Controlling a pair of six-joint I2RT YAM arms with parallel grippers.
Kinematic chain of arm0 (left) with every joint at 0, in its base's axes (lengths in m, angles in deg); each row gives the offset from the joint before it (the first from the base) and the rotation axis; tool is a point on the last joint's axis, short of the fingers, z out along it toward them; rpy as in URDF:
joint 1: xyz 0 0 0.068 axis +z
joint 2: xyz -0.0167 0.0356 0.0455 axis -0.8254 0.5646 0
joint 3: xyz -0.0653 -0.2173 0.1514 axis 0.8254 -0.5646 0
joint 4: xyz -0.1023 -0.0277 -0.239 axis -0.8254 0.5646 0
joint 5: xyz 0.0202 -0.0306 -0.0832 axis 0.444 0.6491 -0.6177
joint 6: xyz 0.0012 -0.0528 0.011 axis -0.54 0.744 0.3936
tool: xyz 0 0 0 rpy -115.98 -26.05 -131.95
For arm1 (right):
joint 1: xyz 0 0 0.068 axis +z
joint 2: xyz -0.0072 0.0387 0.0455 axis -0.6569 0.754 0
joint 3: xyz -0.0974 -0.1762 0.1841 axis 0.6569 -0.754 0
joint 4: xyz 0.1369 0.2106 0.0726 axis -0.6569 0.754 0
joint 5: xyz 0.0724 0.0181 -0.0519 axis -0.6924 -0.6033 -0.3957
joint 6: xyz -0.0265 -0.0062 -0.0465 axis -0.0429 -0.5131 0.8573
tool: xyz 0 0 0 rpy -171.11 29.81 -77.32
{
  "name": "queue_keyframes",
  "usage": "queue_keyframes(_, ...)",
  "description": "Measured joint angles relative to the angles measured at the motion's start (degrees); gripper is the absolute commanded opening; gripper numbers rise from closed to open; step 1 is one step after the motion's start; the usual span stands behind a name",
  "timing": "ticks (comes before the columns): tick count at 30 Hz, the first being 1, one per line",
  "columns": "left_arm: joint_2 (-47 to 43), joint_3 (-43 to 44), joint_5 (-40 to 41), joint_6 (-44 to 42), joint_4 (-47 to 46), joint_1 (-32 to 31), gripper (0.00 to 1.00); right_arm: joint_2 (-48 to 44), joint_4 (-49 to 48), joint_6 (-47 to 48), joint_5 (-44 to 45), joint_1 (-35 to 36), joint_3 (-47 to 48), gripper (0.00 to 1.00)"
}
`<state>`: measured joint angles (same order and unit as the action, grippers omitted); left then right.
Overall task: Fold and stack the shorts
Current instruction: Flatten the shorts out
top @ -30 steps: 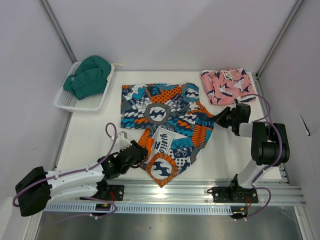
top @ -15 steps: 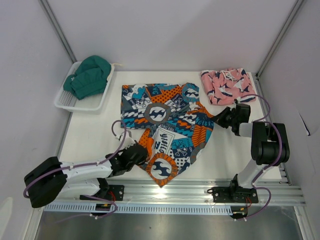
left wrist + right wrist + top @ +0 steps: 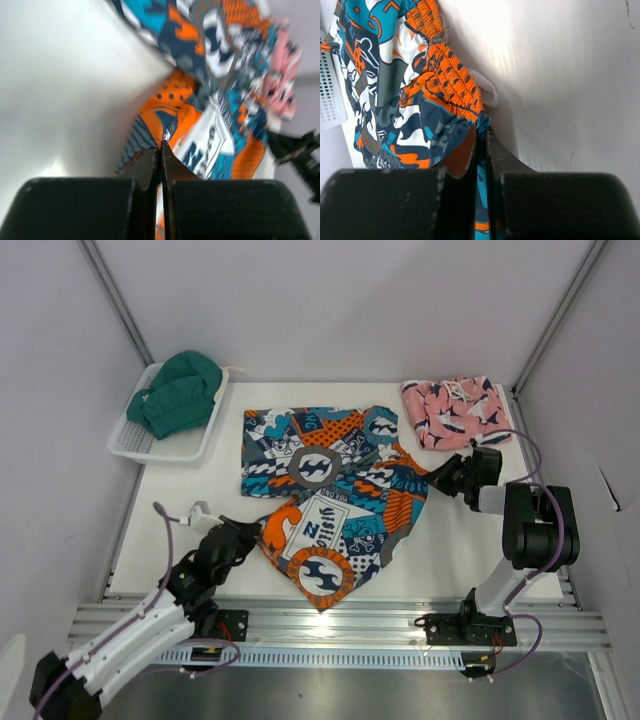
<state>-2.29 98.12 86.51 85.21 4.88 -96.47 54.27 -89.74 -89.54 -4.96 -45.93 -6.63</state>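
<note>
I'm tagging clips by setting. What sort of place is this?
Likely a lab test cell: bare white enclosure walls, an aluminium rail edging the white table, and a plastic basket holding green cloth.

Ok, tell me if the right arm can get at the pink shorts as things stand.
Probably not right away. The right gripper is shut on the waistband of the patchwork shorts, so it must let go first. Otherwise the way looks free: the pink shorts lie uncovered just beyond it.
</note>
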Motion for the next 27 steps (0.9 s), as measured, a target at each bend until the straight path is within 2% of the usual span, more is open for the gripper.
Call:
queue_keyframes(3,-8.17,-1.03,-1.86,-1.16,3.91,6.93,0.00,0.00,0.00,-0.39,0.00,-0.22,0.00,0.00)
queue_keyframes(7,-9.57,-1.62,-4.92,-3.26,5.46,13.79,0.00,0.00,-0.33,-1.03,0.00,-0.48,-0.50,0.00)
queue_keyframes(16,10.38,-2.03,-20.39,-12.46,-3.21,33.83,0.00,0.07,-0.31,-2.23,-0.48,-0.92,-1.33,0.00)
queue_keyframes(20,14.12,0.57,-23.54,-16.48,-5.14,37.73,0.00,0.61,-0.13,-2.71,-1.11,-0.98,-1.33,0.00)
queue_keyframes(24,16.90,3.63,-24.37,-19.30,-7.98,38.40,0.00,1.01,-0.09,-2.80,-1.64,-1.27,-1.25,0.00)
queue_keyframes(25,18.12,4.33,-24.79,-19.87,-8.98,38.45,0.06,1.18,-0.11,-2.80,-1.73,-1.36,-1.20,0.00)
queue_keyframes(27,20.94,5.86,-25.88,-21.29,-10.27,38.51,0.25,1.31,-0.02,-2.80,-1.73,-1.44,-1.18,0.00)
